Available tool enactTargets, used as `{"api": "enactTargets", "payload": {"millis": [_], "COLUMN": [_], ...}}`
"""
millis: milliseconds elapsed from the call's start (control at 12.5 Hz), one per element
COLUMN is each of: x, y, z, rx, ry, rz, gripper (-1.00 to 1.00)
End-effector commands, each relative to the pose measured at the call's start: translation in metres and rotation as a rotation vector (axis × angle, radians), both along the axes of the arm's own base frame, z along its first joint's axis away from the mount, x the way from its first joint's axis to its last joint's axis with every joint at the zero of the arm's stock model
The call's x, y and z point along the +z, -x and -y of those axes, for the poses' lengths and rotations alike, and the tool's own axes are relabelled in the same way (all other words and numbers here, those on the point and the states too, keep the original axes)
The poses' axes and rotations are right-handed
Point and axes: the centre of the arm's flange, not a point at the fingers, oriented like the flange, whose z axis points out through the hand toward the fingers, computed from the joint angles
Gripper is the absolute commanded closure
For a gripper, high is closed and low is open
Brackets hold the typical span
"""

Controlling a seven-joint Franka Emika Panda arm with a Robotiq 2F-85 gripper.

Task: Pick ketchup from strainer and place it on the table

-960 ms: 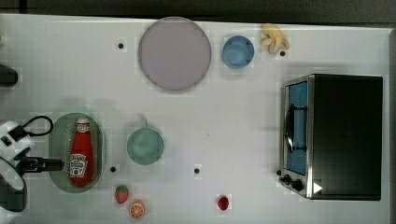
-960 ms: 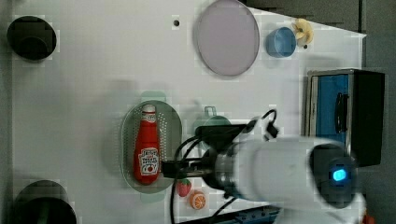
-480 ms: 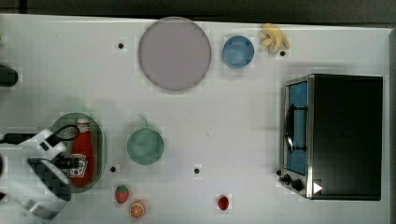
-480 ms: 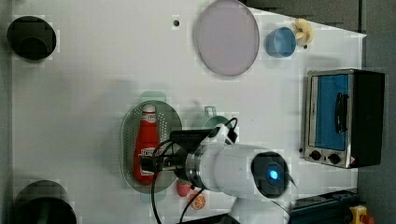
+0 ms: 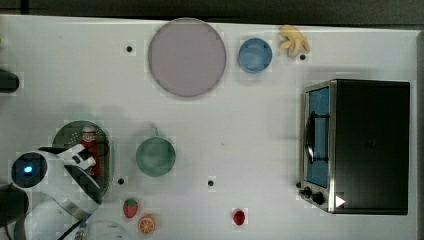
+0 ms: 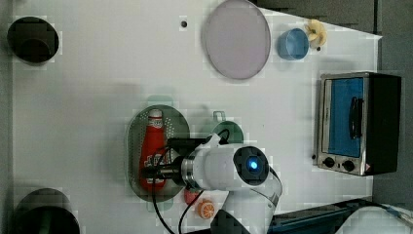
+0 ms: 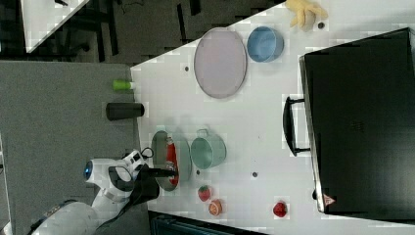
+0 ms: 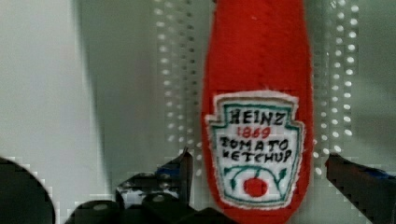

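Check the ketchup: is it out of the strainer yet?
Not yet. The ketchup lies flat on the strainer's dotted bottom, with the open hand straddling its label end, one finger on each side.

The ketchup [image 8: 256, 93] is bright red with a white label lettered in black, red and green. It lies in a pale green strainer [image 6: 139, 146] dotted with small holes. The table [image 5: 225, 135] is plain white.

We've got the red ketchup squeeze bottle [image 6: 153, 146] lying in the pale green perforated oval strainer [image 6: 136, 141], white cap pointing to 12 o'clock, with the white robot arm [image 6: 224, 168] reaching in from 3 o'clock over its lower end.
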Motion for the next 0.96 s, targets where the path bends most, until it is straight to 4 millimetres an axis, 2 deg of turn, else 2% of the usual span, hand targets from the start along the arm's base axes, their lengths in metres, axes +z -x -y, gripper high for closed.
{"api": "enactTargets", "payload": {"millis": [80,240,400,480,720,800,960], "x": [0.005,-0.011,-0.018,-0.020,-0.014,-0.009,0.013], "y": [-0.022,-0.022,-0.021,-0.019,-0.019,-0.020,-0.022], "z": [-0.003,-0.002,0.000,-0.001,-0.007,-0.007,-0.011], "rx": [-0.077,-0.089,-0.082,-0.079,-0.073,-0.071,-0.057], "ry": [-0.048,-0.063,-0.049,-0.046,-0.061,-0.059,-0.057], "rz": [0.062,0.056,0.056,0.055,0.070,0.078,0.111], "gripper": [-1.00,-1.00,-1.00,-0.92,-0.22,-0.21,-0.21]}}
